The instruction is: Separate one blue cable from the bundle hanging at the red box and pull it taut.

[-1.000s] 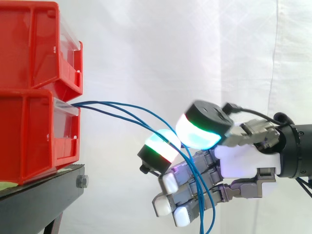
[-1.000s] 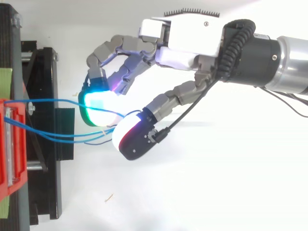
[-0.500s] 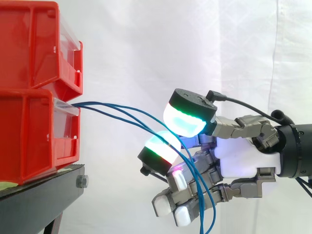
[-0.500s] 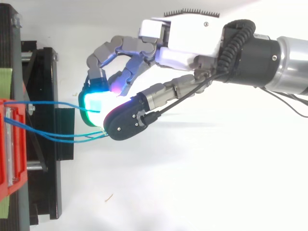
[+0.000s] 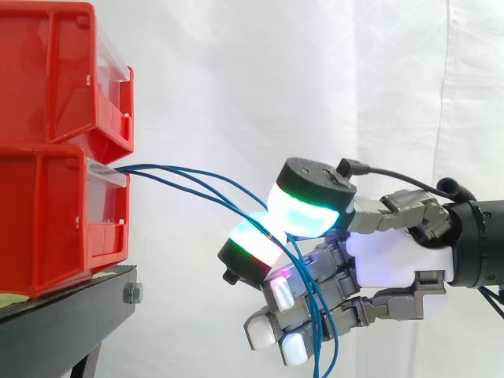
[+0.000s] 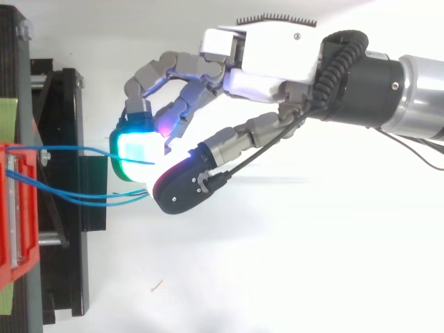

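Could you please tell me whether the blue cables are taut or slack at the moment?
Slack: the blue cables curve down from the lower red bin to the hand and dangle below it.

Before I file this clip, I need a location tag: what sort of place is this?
Probably a lab test rig: red bins on a black stand, a white curtain behind, and a robot hand pinching blue cables.
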{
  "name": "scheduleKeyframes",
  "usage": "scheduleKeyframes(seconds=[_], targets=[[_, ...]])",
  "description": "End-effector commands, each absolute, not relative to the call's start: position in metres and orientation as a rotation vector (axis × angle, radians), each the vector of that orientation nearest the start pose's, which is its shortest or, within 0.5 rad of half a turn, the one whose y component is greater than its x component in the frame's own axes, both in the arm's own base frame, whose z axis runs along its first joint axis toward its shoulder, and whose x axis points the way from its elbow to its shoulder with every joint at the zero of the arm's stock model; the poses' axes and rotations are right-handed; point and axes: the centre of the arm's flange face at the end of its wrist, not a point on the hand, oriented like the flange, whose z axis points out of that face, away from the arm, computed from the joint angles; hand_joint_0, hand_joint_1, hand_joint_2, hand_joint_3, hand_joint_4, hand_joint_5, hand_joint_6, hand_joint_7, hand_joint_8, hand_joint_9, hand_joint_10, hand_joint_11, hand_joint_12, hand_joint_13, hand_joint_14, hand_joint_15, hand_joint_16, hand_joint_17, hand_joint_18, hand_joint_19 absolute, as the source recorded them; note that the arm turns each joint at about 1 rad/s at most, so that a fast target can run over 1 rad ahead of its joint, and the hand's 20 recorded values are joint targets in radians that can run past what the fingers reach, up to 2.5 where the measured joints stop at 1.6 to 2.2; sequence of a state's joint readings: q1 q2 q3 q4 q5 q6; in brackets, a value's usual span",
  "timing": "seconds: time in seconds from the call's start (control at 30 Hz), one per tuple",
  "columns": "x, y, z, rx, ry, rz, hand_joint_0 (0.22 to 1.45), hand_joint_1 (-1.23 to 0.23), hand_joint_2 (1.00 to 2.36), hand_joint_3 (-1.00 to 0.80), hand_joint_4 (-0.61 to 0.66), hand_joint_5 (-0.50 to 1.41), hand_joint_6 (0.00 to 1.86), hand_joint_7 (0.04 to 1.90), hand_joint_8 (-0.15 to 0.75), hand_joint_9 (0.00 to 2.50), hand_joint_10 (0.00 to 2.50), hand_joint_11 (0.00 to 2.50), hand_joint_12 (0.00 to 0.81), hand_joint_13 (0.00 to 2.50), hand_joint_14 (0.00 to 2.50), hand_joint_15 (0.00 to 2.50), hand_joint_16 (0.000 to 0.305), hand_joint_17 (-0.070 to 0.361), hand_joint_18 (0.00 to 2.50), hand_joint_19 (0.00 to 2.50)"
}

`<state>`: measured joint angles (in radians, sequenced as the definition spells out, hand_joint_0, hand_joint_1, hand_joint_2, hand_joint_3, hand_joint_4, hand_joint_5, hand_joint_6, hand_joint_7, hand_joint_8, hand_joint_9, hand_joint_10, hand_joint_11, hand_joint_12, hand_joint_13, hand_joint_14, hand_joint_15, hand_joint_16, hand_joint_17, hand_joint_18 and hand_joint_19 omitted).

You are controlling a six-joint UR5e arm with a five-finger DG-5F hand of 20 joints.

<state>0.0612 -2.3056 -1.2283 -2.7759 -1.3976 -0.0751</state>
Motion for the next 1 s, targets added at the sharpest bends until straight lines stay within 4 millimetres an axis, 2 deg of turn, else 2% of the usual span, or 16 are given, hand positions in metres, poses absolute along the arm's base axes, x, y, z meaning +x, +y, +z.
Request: scheduleKeyframes(seconds=[0.0,0.17,0.2,0.23,0.27,0.37,0.47,0.6,0.7,0.73,0.83,0.93,0.97], targets=[[0.7506,-0.1046,0.2255,1.224,1.185,1.056,0.69,-0.89,1.01,-0.4,0.08,-0.23,0.9,0.99,0.235,0.82,0.02,0.75,0.36,0.74,0.02,0.59,0.047,0.105,0.7,0.59],[0.7511,-0.1035,0.2262,1.222,1.185,1.058,0.71,-0.9,1.0,-0.49,0.07,-0.22,0.89,0.99,0.237,0.82,0.03,0.76,0.356,0.74,0.02,0.58,0.047,0.105,0.71,0.57],[0.7507,-0.1035,0.2255,1.223,1.186,1.057,0.73,-0.89,1.0,-0.44,0.07,-0.22,0.89,1.01,0.24,0.82,0.02,0.76,0.356,0.74,0.02,0.58,0.047,0.105,0.71,0.55],[0.7507,-0.1035,0.2255,1.223,1.186,1.057,0.75,-0.88,1.02,-0.32,0.05,-0.23,0.89,1.11,0.234,0.83,0.02,0.75,0.353,0.75,0.02,0.57,0.046,0.103,0.72,0.57],[0.7507,-0.1035,0.2255,1.223,1.186,1.057,0.78,-0.82,1.03,-0.12,0.07,-0.23,0.89,1.18,0.232,0.85,0.03,0.75,0.349,0.75,0.02,0.58,0.045,0.102,0.7,0.62],[0.7511,-0.1035,0.2262,1.222,1.185,1.058,0.8,-0.81,1.03,0.0,0.06,-0.23,0.91,1.09,0.237,0.86,0.02,0.76,0.347,0.76,0.02,0.59,0.045,0.102,0.68,0.65],[0.7507,-0.1035,0.2255,1.223,1.186,1.057,0.79,-0.83,1.03,-0.05,0.07,-0.23,0.92,1.02,0.231,0.85,0.02,0.76,0.352,0.75,0.02,0.6,0.045,0.102,0.68,0.62],[0.7506,-0.1035,0.2254,1.224,1.187,1.056,0.79,-0.9,1.01,-0.33,0.05,-0.23,0.91,1.03,0.217,0.79,0.02,0.77,0.346,0.69,0.02,0.57,0.047,0.105,0.69,0.54],[0.7506,-0.1035,0.2254,1.224,1.187,1.056,0.8,-0.91,1.01,-0.4,0.01,-0.23,0.91,1.05,0.209,0.77,0.02,0.78,0.343,0.67,0.02,0.57,0.047,0.105,0.67,0.52],[0.7506,-0.1035,0.2254,1.224,1.187,1.056,0.81,-0.91,1.01,-0.37,-0.01,-0.23,0.92,1.05,0.208,0.77,0.03,0.79,0.34,0.66,0.02,0.57,0.046,0.105,0.66,0.52],[0.7513,-0.1035,0.2264,1.221,1.184,1.059,0.84,-0.85,1.03,-0.07,-0.07,-0.23,0.93,1.05,0.19,0.75,0.02,0.78,0.332,0.64,0.02,0.58,0.045,0.101,0.58,0.62],[0.7509,-0.1035,0.2257,1.222,1.185,1.058,0.84,-0.84,1.03,0.02,-0.09,-0.24,0.93,1.05,0.164,0.66,0.02,0.75,0.318,0.6,0.02,0.58,0.045,0.102,0.58,0.61],[0.7509,-0.1035,0.2257,1.222,1.185,1.058,0.83,-0.85,1.03,-0.01,-0.09,-0.25,0.93,1.04,0.155,0.61,0.02,0.73,0.317,0.58,0.02,0.56,0.046,0.104,0.57,0.57]])
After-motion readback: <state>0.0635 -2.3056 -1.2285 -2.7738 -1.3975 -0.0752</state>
